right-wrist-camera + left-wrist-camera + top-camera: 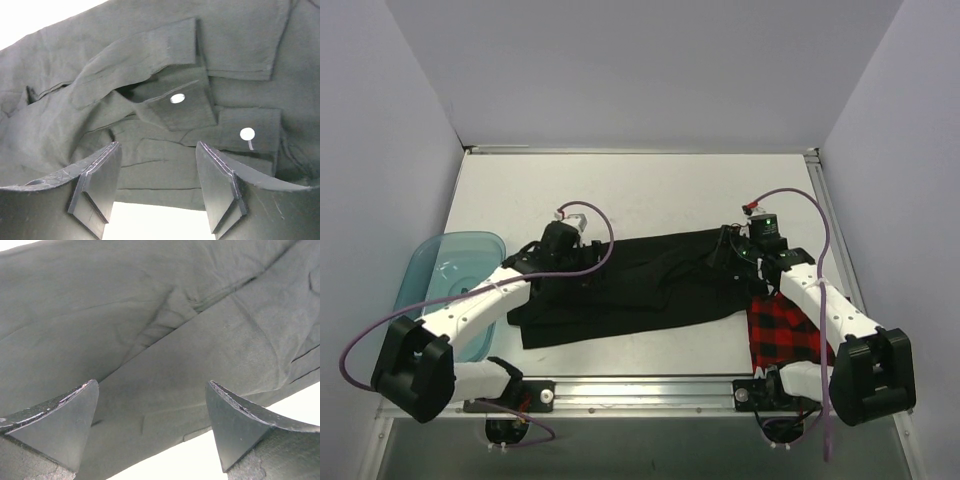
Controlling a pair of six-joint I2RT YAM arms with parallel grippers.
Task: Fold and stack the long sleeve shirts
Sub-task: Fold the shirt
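Note:
The black long sleeve shirt [640,285] lies spread across the middle of the table. The red-and-black check shirt [785,330] lies at the right, partly under my right arm. My left gripper [552,262] is open over the black shirt's left end; in the left wrist view [152,385] the cloth [150,330] fills the frame above its hem. My right gripper [742,262] is open over the shirt's right end; the right wrist view [157,150] shows cuffs with two white buttons [177,98] just beyond the fingertips. Neither holds cloth.
A translucent teal-blue tub [450,285] stands at the left edge, partly under my left arm. Bare white table [640,190] lies behind the shirt, with grey walls around. A metal rail [640,392] runs along the near edge.

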